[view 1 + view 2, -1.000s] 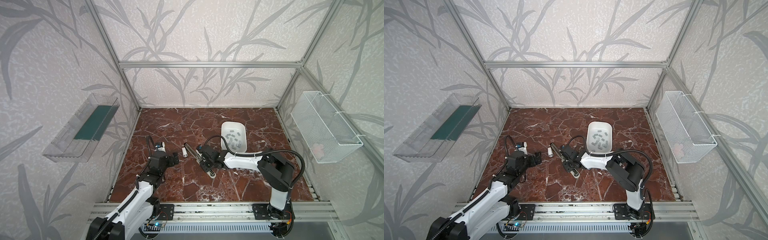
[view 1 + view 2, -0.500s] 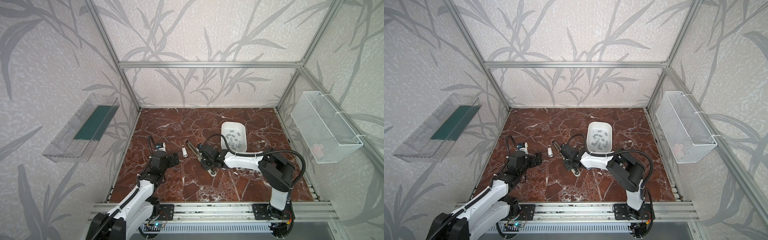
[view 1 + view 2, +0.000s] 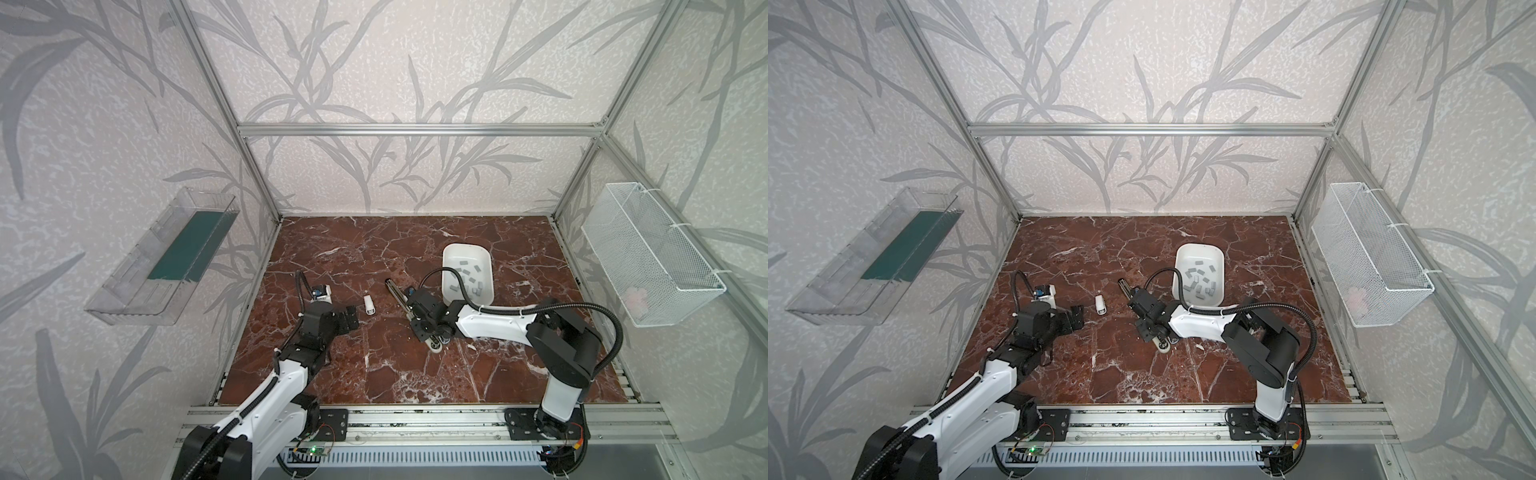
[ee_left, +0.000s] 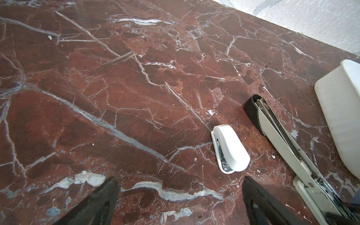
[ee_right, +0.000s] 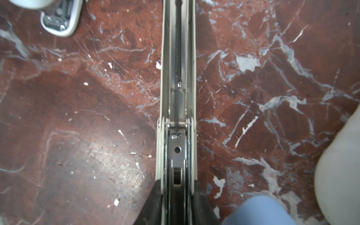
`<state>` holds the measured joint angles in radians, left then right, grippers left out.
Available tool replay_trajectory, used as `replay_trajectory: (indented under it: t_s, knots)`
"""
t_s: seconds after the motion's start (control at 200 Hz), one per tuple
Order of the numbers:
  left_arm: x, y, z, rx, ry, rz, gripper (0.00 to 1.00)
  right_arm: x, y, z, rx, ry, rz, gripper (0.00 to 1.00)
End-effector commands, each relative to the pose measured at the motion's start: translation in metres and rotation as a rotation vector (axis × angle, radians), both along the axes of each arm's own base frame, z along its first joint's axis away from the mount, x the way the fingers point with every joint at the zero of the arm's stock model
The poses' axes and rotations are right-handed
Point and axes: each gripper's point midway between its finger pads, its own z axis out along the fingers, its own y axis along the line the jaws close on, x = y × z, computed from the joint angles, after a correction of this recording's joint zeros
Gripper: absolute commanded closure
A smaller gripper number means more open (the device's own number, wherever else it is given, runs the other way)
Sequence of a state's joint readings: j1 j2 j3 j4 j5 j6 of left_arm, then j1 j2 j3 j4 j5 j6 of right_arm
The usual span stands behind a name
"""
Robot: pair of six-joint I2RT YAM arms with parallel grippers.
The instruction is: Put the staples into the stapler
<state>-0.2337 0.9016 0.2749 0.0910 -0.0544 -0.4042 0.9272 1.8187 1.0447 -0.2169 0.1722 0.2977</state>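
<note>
A long cream stapler (image 3: 397, 293) lies opened flat on the marble table, its metal staple channel (image 5: 178, 58) facing up. My right gripper (image 3: 417, 322) sits low over its hinge end. In the right wrist view both black fingers (image 5: 155, 194) press the stapler's sides, so the right gripper (image 5: 177, 187) is shut on it. The staples (image 3: 467, 278) are several small grey strips lying loose in a white tray (image 3: 446, 257) just behind the right arm. My left gripper (image 3: 351, 320) hovers to the left, open and empty (image 4: 179, 194), apart from the stapler (image 4: 276, 134).
A small white stapler (image 3: 369, 305) lies shut between the two grippers, just ahead of the left fingers (image 4: 253, 194). A clear wall bin (image 3: 166, 266) hangs on the left and a white wire basket (image 3: 648, 257) on the right. The tray's wall (image 5: 341, 165) is close beside the right gripper.
</note>
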Motion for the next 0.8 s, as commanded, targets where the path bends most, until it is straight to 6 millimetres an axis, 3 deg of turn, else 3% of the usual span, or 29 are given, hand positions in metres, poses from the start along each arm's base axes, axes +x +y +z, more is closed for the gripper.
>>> replay_trajectory:
  t_s: [0.0, 0.245, 0.3, 0.33, 0.385, 0.48, 0.52, 0.795]
  knots:
    - [0.008, 0.001, 0.012, -0.023, -0.035, 0.023, 0.01, -0.003, -0.011, 0.003, -0.038, 0.014, -0.021, 0.67]
    - [0.007, 0.002, 0.014, -0.024, -0.040, 0.031, 0.01, -0.009, 0.022, 0.060, 0.056, -0.099, 0.015, 0.50]
    - [0.007, 0.003, 0.014, -0.024, -0.043, 0.035, 0.01, -0.006, 0.028, 0.084, 0.104, -0.149, -0.008, 0.47]
    - [0.006, 0.004, 0.014, -0.023, -0.044, 0.038, 0.01, -0.017, 0.041, 0.090, 0.131, -0.164, 0.018, 0.45]
    - [0.006, 0.007, 0.016, -0.021, -0.050, 0.053, 0.01, -0.019, 0.054, 0.099, 0.186, -0.183, 0.021, 0.42]
    - [0.003, 0.012, 0.018, -0.017, -0.066, 0.084, 0.01, -0.016, 0.075, 0.104, 0.275, -0.196, 0.005, 0.38]
    - [0.002, 0.014, 0.020, -0.020, -0.079, 0.092, 0.01, -0.011, 0.082, 0.092, 0.266, -0.187, -0.015, 0.37]
    - [-0.009, 0.023, 0.036, -0.036, -0.182, 0.130, 0.01, 0.022, 0.130, 0.063, 0.193, -0.180, -0.049, 0.32]
